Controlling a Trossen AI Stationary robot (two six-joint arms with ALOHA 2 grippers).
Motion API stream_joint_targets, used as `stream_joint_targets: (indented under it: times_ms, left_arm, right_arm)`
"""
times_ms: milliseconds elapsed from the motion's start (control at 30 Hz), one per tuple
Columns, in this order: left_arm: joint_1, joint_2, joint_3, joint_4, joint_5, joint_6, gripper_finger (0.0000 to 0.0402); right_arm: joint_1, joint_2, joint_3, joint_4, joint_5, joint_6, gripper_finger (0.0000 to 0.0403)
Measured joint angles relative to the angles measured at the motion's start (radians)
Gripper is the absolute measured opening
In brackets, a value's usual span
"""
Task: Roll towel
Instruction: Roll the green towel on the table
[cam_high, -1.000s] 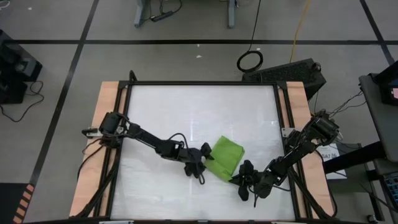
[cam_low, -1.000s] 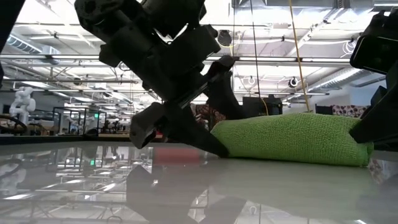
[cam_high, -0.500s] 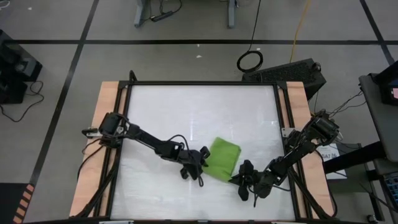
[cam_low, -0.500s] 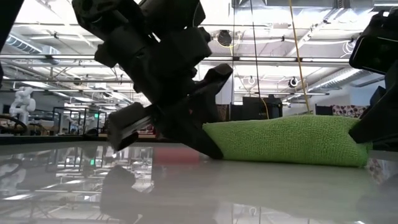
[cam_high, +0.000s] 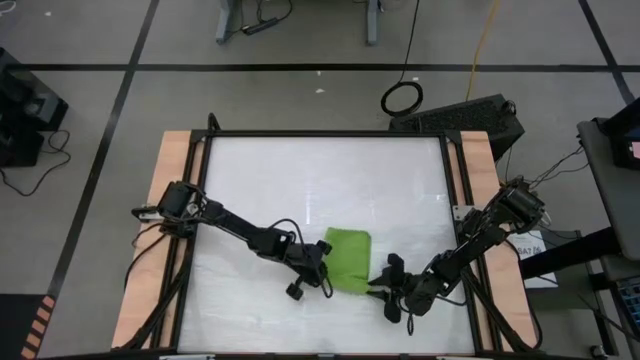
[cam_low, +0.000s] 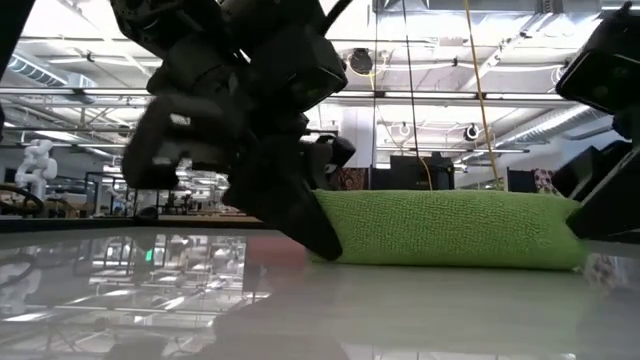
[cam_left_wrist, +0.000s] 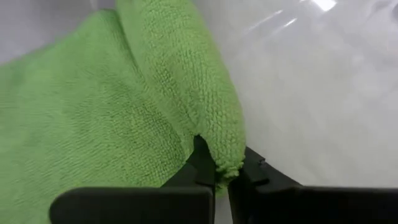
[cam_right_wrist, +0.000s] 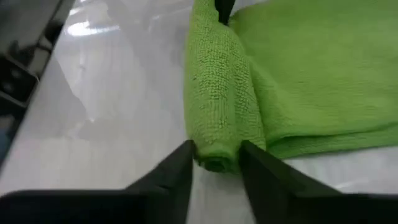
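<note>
lime-green soft terry towel (cam_high: 345, 260), lying low on the white table (cam_high: 300, 180) between both arms, rolls best if the left gripper (cam_left_wrist: 219, 180), pinched on one roll end, and the right gripper (cam_right_wrist: 216, 163), fingers straddling the other, turn together, keeping the roll's long axis running gripper to gripper.

My left gripper (cam_high: 322, 262) has gone from spread wide beside the towel (cam_high: 347, 258) to pinched tight on its rolled edge. The towel is about as wide as before, now turned square. My right gripper (cam_high: 383, 283) has eased its clamp; its fingers (cam_right_wrist: 178, 171) now straddle the roll's end.
</note>
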Motion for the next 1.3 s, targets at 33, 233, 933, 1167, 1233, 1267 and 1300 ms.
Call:
stream_joint_targets:
  times_ms: [33, 233, 933, 1167, 1233, 1267, 1300]
  left_arm:
    - [0.0, 0.0, 0.0, -0.003, 0.019, -0.037, 0.0014]
    - [0.01, 0.0, -0.002, -0.006, 0.146, -0.22, 0.0014]
    - [0.101, 0.13, 0.001, 0.269, 0.412, -0.618, 0.0014]
    - [0.101, 0.131, 0.0, 0.267, 0.446, -0.632, 0.0014]
    - [0.101, 0.131, 0.0, 0.268, 0.451, -0.636, 0.0014]
    - [0.101, 0.131, 0.0, 0.267, 0.452, -0.637, 0.0014]
    - [0.1, 0.131, -0.001, 0.267, 0.453, -0.637, 0.0014]
  right_arm:
    - [-0.003, -0.001, 0.0, -0.001, 0.0, -0.038, 0.0141]
    - [-0.001, -0.047, 0.0, -0.028, 0.025, -0.256, 0.0213]
    - [0.08, 0.077, 0.198, -0.234, 0.234, -0.694, 0.027]
    - [0.08, 0.126, 0.211, -0.302, 0.298, -0.638, 0.0244]
    - [0.08, 0.126, 0.211, -0.322, 0.298, -0.613, 0.023]
    - [0.08, 0.126, 0.211, -0.326, 0.297, -0.612, 0.0222]
    - [0.08, 0.126, 0.211, -0.327, 0.296, -0.611, 0.0214]
